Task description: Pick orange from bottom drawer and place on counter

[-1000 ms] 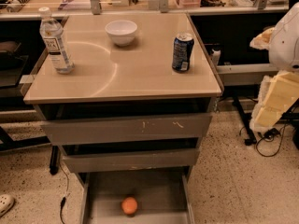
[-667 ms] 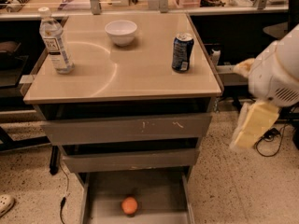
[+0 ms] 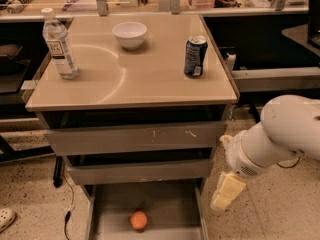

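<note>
The orange [image 3: 139,220] lies on the floor of the bottom drawer [image 3: 170,206], which is pulled out, near its front middle. The counter [image 3: 150,79] is the beige top of the grey cabinet above it. My gripper [image 3: 227,191] hangs from the white arm [image 3: 280,134] just right of the cabinet, beside the drawer's right wall and above the orange's level. It is to the right of the orange and apart from it, with nothing seen in it.
On the counter stand a water bottle [image 3: 59,44] at the left, a white bowl [image 3: 130,34] at the back and a blue can [image 3: 195,56] at the right. Two upper drawers [image 3: 135,139] are shut. A shoe [image 3: 6,218] and a cable [image 3: 67,214] lie at the lower left.
The arm has swung left and down from the right edge, bringing the gripper close to the right side of the open bottom drawer. The orange has not moved.
</note>
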Controlling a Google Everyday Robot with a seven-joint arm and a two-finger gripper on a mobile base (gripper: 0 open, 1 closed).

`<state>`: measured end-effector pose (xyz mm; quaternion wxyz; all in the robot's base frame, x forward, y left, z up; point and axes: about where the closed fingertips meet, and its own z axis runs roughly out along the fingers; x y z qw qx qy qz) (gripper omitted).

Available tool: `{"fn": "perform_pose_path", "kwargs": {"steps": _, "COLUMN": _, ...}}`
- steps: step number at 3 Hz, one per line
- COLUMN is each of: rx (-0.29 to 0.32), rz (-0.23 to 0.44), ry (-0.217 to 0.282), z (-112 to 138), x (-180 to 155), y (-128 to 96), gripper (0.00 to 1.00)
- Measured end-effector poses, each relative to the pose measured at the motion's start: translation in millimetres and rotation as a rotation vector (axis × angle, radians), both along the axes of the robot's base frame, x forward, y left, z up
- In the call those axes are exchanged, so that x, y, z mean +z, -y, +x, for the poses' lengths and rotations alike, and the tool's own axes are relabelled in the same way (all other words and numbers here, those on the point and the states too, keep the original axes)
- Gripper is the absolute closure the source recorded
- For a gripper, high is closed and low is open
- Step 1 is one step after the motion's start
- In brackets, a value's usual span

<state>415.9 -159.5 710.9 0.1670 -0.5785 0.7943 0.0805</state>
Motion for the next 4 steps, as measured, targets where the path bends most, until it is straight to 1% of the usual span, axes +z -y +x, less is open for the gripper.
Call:
{"fn": "perform_pose_path", "kwargs": {"steps": 1, "rx": 0.001, "rz": 0.000, "ry": 0.000, "z": 0.0, "x": 0.4, "y": -0.2, "gripper": 0.00}}
{"fn": "perform_pose_path", "kwargs": {"steps": 2, "rx": 0.005, "rz": 0.082, "ry": -0.058, "z": -9.6, "x": -31.6, "y": -13.2, "gripper": 0.00}}
{"fn": "perform_pose_path", "kwargs": {"steps": 3, "rx": -0.048, "rz": 0.264, "ry": -0.168, "z": -34.7, "x": -103.9, "y": -48.9, "gripper": 0.00}}
{"fn": "perform_pose_path", "kwargs": {"steps": 4, "rx": -0.087, "rz": 0.389, "ry": -0.213, "z": -40.0, "x": -176.7, "y": -85.4, "gripper": 0.00}}
